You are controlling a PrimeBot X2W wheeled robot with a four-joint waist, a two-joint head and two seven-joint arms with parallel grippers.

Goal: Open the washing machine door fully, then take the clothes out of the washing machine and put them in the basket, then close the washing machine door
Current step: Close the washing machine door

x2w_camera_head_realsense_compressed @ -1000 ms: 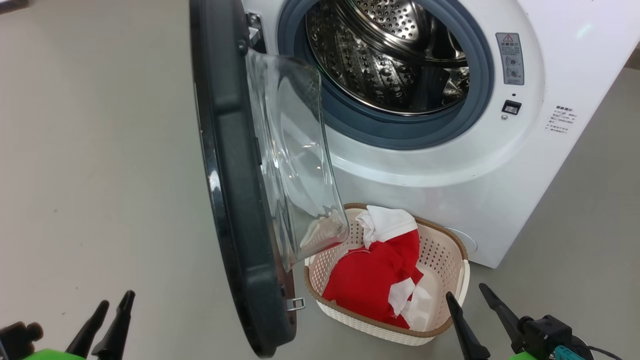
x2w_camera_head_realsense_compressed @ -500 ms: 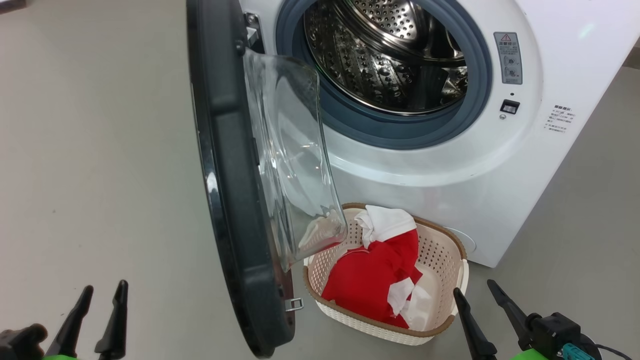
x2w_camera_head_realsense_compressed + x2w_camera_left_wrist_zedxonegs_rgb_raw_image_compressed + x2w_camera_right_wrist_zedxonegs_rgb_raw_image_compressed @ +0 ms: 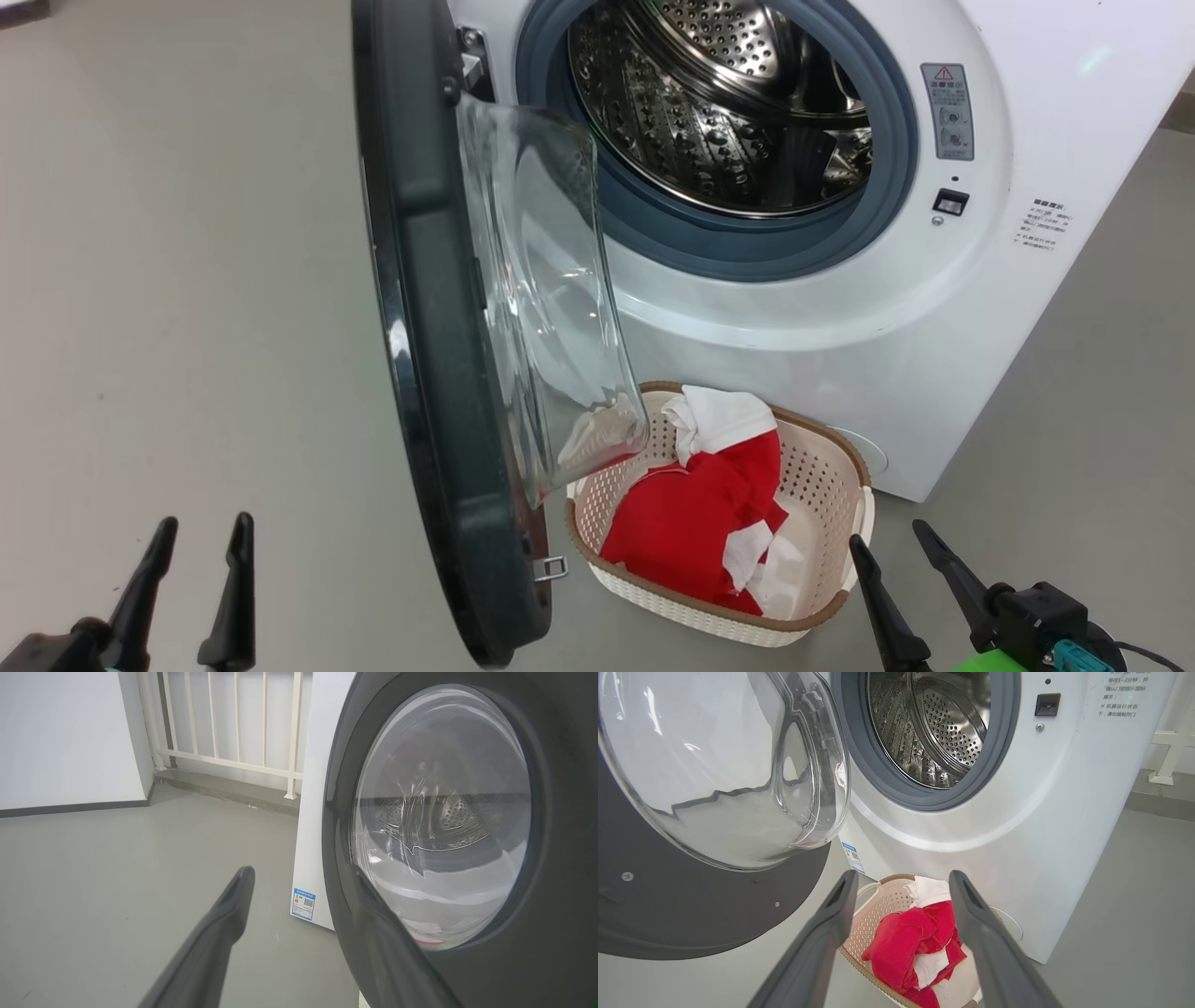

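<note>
The washing machine door (image 3: 439,373) stood swung wide, edge-on down the centre-left of the head view, its glass bowl bulging toward the washing machine (image 3: 840,308) and overhanging the near end of the basket (image 3: 845,448) in the picture. That left the mouth of the steel drum (image 3: 728,103) at upper centre fully clear; what could be seen of the drum looked empty. The basket sat on the floor (image 3: 187,280) at lower centre, close against the foot of the washer and right under the opening, probably so anything lifted out had only a short drop. The clothes (image 3: 691,523), red with white pieces, lay heaped inside it, one white piece lying over the rim on the washer side.

By that layout the unloading looked finished, with only the door left to shut.

The left pincer (image 3: 206,523), at the lower left of the head view, had its fingers spread fully and gripped nothing. It sat on the outer side of the door, apart from it, and in its wrist view it faced the black rim and window, a sensible place from which to push the door closed. The right pincer (image 3: 887,534), at lower right just beside the basket's corner, was likewise spread wide and empty, its fingers framing the clothes in its wrist view without touching them.
</note>
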